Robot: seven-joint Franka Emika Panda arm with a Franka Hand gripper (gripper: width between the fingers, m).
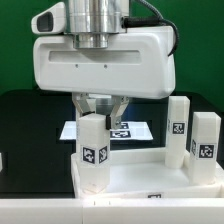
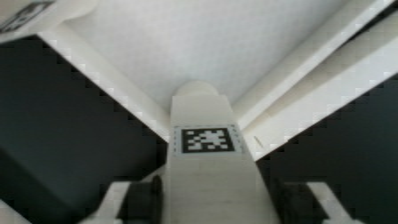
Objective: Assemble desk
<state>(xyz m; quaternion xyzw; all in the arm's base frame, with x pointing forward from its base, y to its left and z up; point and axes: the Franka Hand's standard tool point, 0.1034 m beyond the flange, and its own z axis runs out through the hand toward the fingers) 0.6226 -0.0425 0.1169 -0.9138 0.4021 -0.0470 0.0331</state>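
The white desk tabletop (image 1: 150, 182) lies flat at the front of the black table. One white tagged leg (image 1: 93, 150) stands upright on its corner at the exterior view's left. My gripper (image 1: 98, 118) comes down from above and is shut on this leg's top end. In the wrist view the leg (image 2: 214, 160) runs away from me between the two fingers (image 2: 128, 200), its tag facing the camera, down to the tabletop (image 2: 196, 40). Two more tagged legs (image 1: 180, 128) (image 1: 205, 142) stand upright at the exterior view's right. I cannot see a fourth leg.
The marker board (image 1: 135, 130) lies flat on the table behind the held leg. The black table mat (image 1: 30, 120) stretches to the exterior view's left. The big white robot hand (image 1: 100, 60) fills the upper middle and hides what is behind it.
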